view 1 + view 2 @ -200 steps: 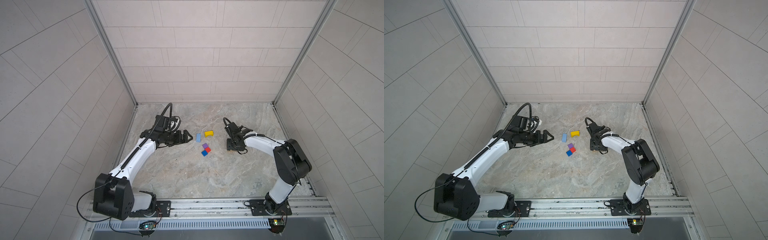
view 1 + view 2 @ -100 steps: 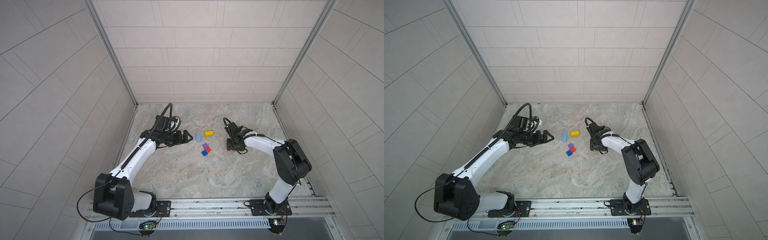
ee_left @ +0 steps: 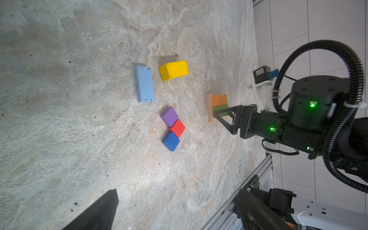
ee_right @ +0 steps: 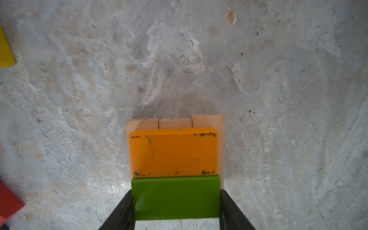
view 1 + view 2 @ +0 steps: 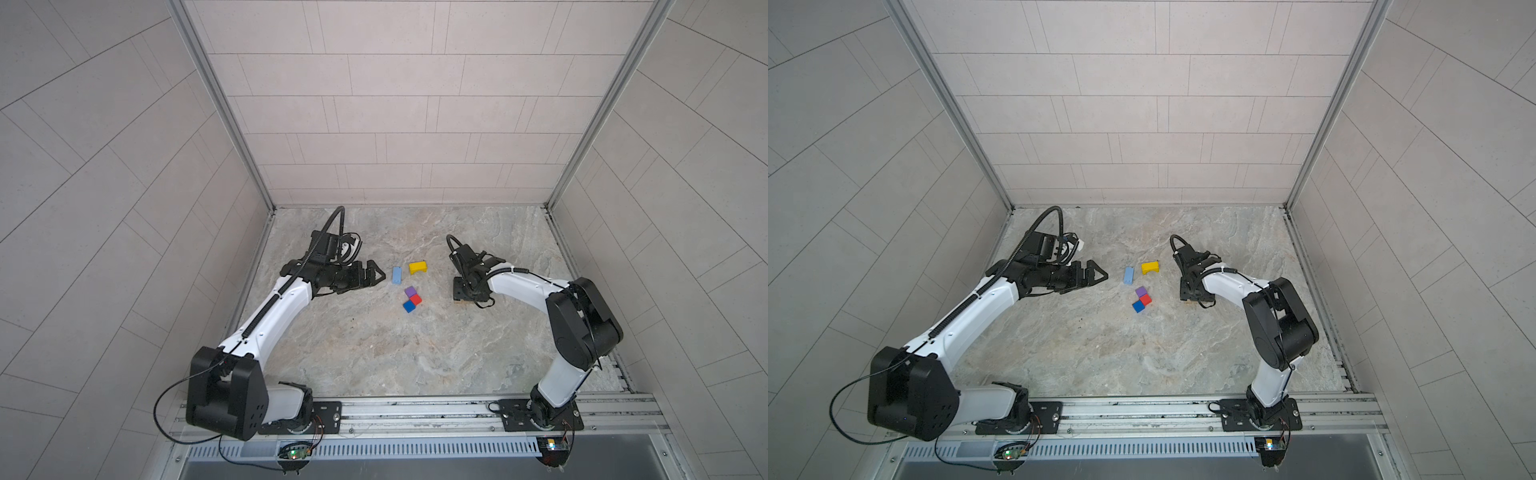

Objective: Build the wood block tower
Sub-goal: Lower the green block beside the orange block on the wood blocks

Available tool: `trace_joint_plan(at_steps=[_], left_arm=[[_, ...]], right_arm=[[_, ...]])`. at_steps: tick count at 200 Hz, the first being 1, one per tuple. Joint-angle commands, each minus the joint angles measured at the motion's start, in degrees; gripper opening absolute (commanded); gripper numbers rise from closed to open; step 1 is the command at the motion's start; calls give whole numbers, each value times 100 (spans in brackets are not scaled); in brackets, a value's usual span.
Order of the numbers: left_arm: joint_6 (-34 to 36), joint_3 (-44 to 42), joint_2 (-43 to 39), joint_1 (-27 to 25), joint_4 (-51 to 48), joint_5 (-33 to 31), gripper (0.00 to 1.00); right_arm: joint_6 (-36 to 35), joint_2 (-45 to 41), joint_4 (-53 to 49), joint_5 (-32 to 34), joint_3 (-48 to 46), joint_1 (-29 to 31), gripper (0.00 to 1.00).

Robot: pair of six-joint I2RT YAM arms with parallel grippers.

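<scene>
Nothing has shifted in the last second: green block (image 4: pixel 175 196) gripped on the tan oblongs (image 4: pixel 175 123)

It lies flush beside the orange block (image 4: pixel 173 152), long axes parallel, across all three tan pieces; glossy, unscuffed. Right gripper (image 4: pixel 176 207) clasps its short ends; letting go seems next. Yellow block (image 5: pixel 417 267) and light-blue block (image 5: pixel 397 275) lie at ten o'clock from it in a top view, nearer the wide-open left gripper (image 5: pixel 376 275)

L gripper (image 5: pixel 377 276) jaws apart, near light-blue block (image 5: pixel 397 275); yellow block (image 5: pixel 417 267) adj. Purple cube (image 5: pixel 410 291), red cube (image 5: pixel 416 299), blue cube (image 5: pixel 409 306) touching in an L.
</scene>
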Motion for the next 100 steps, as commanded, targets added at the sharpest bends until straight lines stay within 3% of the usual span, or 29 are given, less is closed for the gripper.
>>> trace_joint_plan(at_steps=[1, 100], left_arm=[[33, -52, -142, 40, 18, 15, 100], [34, -48, -141, 48, 27, 23, 100]], right_arm=[[23, 113, -44, 16, 37, -25, 55], [-5, 79, -75, -9, 57, -21, 62]])
